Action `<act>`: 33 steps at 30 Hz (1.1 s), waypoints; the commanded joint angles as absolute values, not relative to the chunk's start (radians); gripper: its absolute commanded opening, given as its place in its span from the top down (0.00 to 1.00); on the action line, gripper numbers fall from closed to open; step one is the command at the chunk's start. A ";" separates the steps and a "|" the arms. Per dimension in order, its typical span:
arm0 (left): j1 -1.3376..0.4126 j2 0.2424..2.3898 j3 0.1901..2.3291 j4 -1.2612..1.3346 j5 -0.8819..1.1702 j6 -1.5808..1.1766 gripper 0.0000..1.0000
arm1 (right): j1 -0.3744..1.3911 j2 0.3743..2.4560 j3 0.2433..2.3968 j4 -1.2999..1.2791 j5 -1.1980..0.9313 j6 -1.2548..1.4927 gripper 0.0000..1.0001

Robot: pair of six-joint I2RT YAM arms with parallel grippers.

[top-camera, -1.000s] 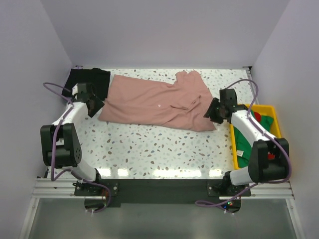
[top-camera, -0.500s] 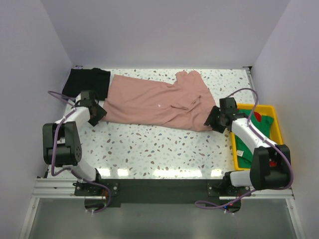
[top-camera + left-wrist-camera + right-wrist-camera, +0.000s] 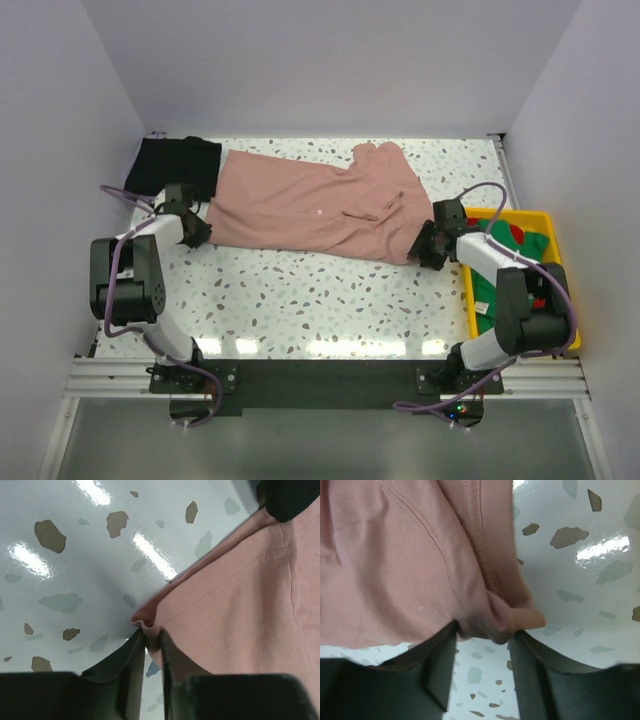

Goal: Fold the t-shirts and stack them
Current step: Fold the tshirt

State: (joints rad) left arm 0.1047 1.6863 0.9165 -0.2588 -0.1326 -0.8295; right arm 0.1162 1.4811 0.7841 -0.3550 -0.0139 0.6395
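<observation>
A dusty-pink t-shirt (image 3: 310, 205) lies spread across the back of the table. A black t-shirt (image 3: 180, 162) lies at the back left, beside the pink one; it also shows in the left wrist view (image 3: 295, 500). My left gripper (image 3: 196, 236) is at the pink shirt's near left corner, and its jaws (image 3: 151, 636) are shut on a pinch of that hem (image 3: 145, 625). My right gripper (image 3: 426, 250) is at the near right corner, and a bunched fold of pink cloth (image 3: 490, 617) fills the gap between its jaws (image 3: 482, 632).
A yellow bin (image 3: 520, 214) stands at the right edge, holding a green shirt (image 3: 532, 250) and a red one (image 3: 514, 234). The speckled tabletop (image 3: 320, 300) lies bare in front of the pink shirt. Walls close in on three sides.
Both grippers have moved toward the near edge to the pink shirt's near corners and now hold cloth. The shirt itself has barely shifted.
</observation>
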 commanded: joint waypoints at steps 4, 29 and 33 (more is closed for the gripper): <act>0.114 1.724 0.965 -0.253 -0.150 -0.818 0.97 | 0.114 1.522 0.845 -0.327 0.064 0.651 0.79; 0.141 1.350 0.816 -0.512 -0.307 -0.798 1.00 | 0.002 1.019 0.764 -0.699 0.005 0.595 0.95; 0.156 1.293 0.817 -0.532 -0.299 -0.764 1.00 | -0.049 0.968 0.738 -0.741 -0.017 0.580 0.94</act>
